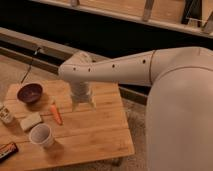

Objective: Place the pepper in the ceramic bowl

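The pepper (56, 114), slim and orange-red, lies on the wooden table (100, 135) left of centre. The ceramic bowl (29, 93), dark maroon and shallow, stands at the table's back left, apart from the pepper. My gripper (83, 104) hangs from the white arm over the table, a little right of the pepper and well above the surface. It holds nothing that I can see.
A white cup (41, 135) stands near the front left. A pale beige block (30, 121) lies left of the pepper. A small jar (5, 114) and a dark wrapped bar (7, 150) sit at the left edge. A dark ledge runs behind the table.
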